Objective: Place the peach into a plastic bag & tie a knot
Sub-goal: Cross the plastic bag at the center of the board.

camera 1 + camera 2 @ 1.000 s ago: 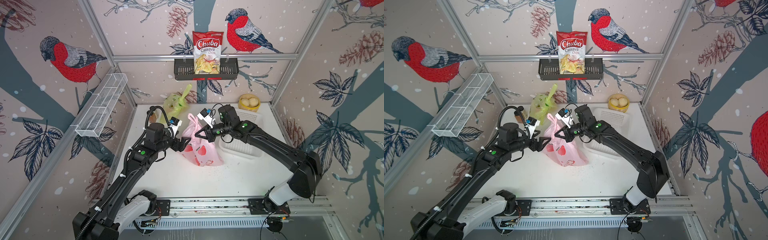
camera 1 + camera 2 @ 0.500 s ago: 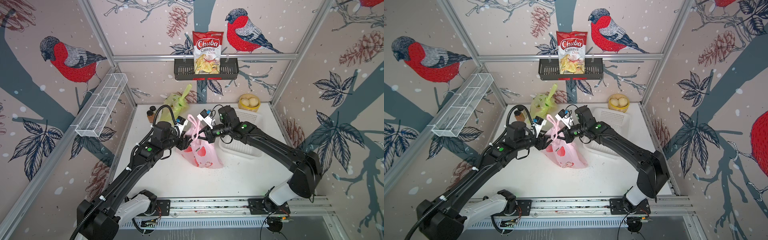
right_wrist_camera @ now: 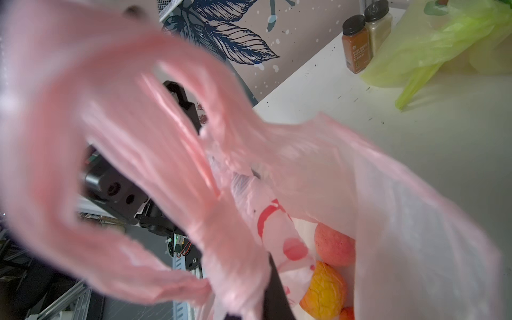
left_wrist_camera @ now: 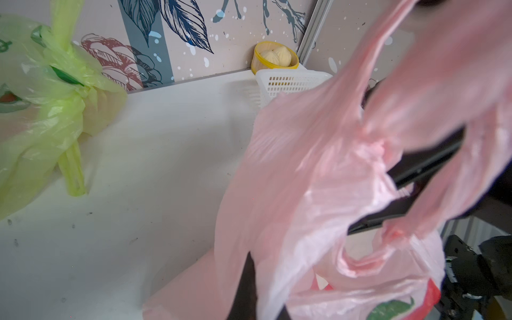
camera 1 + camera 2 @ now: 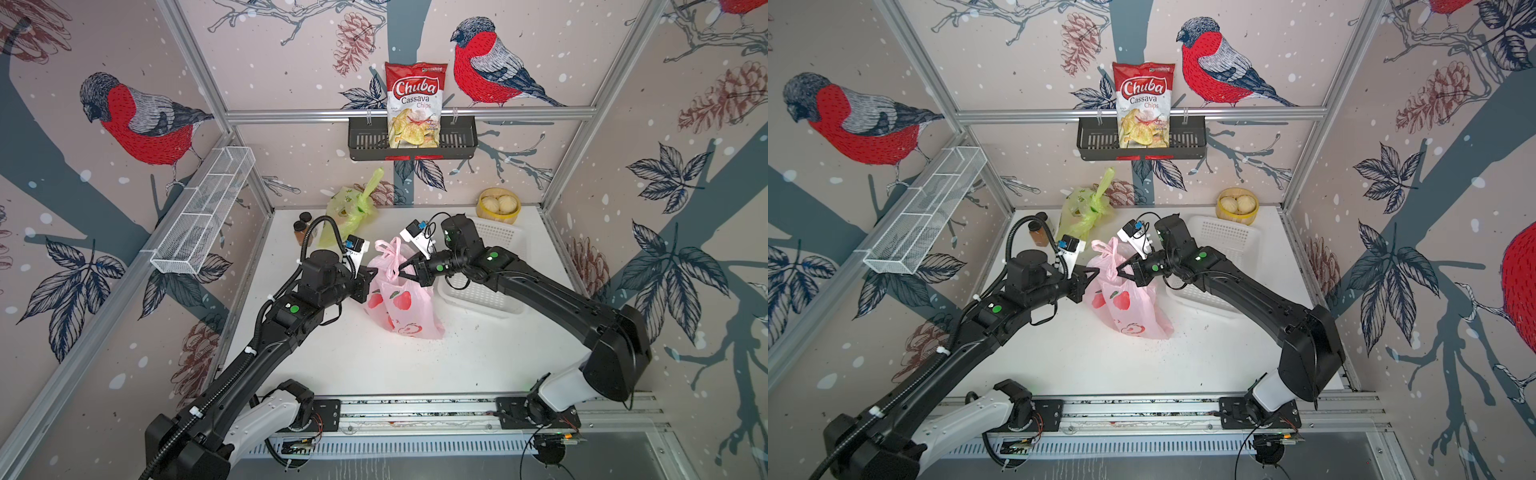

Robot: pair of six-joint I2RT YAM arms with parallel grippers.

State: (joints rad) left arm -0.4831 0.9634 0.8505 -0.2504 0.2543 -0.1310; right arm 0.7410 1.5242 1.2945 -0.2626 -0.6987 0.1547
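**Peach bagged, knot not yet tied**

At the middle of the table [image 5: 374, 365], the pink bag [image 5: 405, 307] slumps between the two arms. The left hand [image 5: 371, 275] is pressed together on the bag's gathered neck from one side. The right hand [image 5: 401, 272] meets the handles [image 5: 388, 249] from the other side, but plastic hides whether it pinches them or not.

The right wrist view looks down into the bag's mouth, where the peach [image 3: 333, 243] lies at the bottom beside a yellow-orange fruit [image 3: 324, 291]. The placing therefore looks done. The handles stand up loose and no knot shows, so the tying remains.

Farther back sit a white basket [image 5: 482, 295] and a green bag [image 5: 353, 212] gathered at its neck.
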